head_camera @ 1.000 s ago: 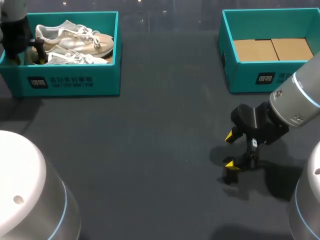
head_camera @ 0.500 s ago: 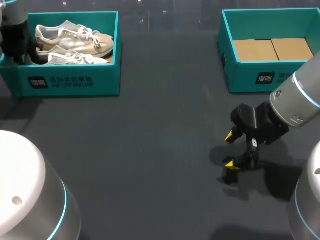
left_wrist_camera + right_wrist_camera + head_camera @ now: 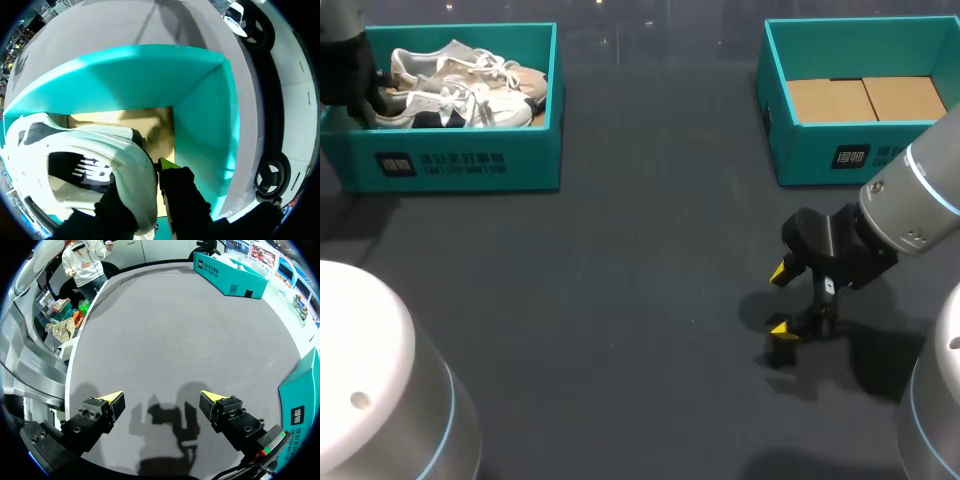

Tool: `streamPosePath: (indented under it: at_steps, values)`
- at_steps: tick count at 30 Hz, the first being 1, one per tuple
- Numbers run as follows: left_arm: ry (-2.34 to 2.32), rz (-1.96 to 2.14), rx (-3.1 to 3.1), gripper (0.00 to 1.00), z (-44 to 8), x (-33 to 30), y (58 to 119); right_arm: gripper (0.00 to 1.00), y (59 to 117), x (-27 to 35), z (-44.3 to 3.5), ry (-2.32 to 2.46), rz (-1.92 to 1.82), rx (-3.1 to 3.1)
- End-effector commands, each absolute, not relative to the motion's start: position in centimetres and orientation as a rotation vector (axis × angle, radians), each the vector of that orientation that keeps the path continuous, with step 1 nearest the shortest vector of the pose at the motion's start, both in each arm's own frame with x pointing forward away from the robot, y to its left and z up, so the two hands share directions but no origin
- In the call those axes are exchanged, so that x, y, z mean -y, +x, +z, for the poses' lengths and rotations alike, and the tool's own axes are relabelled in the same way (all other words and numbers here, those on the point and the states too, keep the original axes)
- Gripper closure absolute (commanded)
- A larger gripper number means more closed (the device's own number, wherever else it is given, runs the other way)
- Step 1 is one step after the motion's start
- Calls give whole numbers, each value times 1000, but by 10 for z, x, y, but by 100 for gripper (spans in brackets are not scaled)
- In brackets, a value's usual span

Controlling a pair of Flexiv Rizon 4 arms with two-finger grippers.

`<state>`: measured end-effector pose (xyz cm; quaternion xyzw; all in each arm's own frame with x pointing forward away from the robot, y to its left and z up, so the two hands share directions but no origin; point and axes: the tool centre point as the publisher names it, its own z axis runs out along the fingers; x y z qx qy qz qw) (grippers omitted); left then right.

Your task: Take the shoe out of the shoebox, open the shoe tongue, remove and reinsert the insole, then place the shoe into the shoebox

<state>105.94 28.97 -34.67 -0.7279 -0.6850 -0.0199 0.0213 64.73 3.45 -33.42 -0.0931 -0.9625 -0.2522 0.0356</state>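
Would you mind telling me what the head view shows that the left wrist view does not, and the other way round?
Only the head view shows the right gripper, open at the table's right, the empty box behind it, and a second shoe at the back of the left box. Only the left wrist view shows the cardboard floor by the heel of the gripped shoe. Both show the gripped shoe and the left box.
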Motion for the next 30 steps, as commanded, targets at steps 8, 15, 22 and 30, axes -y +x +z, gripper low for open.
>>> streamPosePath:
  at_steps: [8,15,22,30]
  values:
    - [-2282,-148,2143,100,-282,-301,1058,0,646,-35,-335,-287,-774,2960]
    - [-2233,-197,2178,100,-230,-302,1061,0,646,-35,-335,-287,-774,2960]
    - [-2180,-226,2223,100,-187,-300,1048,0,646,-35,-335,-287,-774,2960]
    - [-2142,-287,2249,100,-147,-290,1019,0,646,-35,-335,-287,-774,2960]
